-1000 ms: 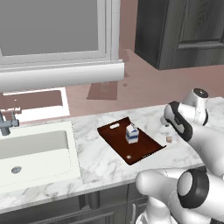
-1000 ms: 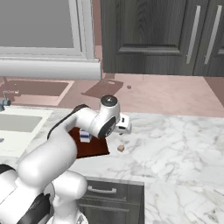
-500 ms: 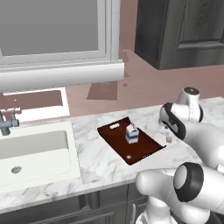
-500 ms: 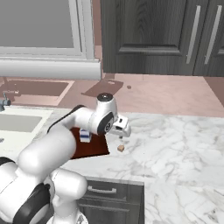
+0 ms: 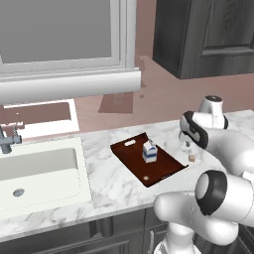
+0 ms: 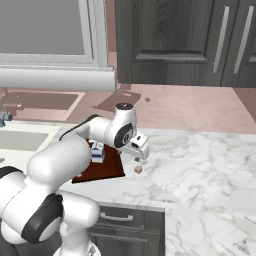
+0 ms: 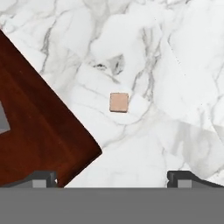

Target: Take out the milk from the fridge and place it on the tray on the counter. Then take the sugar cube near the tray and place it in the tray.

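Nearest to us, in the hand view, our jaws [image 7: 113, 178] stand spread wide with nothing between them, the two dark tips far apart at the bottom edge. Just beyond them lies the sugar cube [image 7: 119, 102], a small tan square resting flat on the white marble surface [image 7: 175, 65], apart from everything else. One corner of the dark reddish-brown tray [image 7: 39, 131] reaches in beside it; the cube sits near that corner, outside the rim and not touching it.

From the left base view we see the hand poised over the surface [image 5: 114, 183] just past the tray's [image 5: 163, 171] far end, with the sugar cube [image 5: 191, 158] lying just off the tray's edge. The milk [image 5: 149, 151] stands upright inside the tray, about the middle of it.

From the right base view the jaws [image 6: 137, 155] hang a little above the sugar cube [image 6: 138, 169], and the milk [image 6: 98, 151] shows beside our arm, on the tray [image 6: 102, 170].

Further off, the white sink basin [image 5: 39, 173] is sunk into the surface to the left, with a faucet [image 5: 7, 139] behind it. Beyond that rises a window [image 5: 59, 34], and dark wood-panelled cabinets [image 6: 185, 40] hang above the counter to the right of it.
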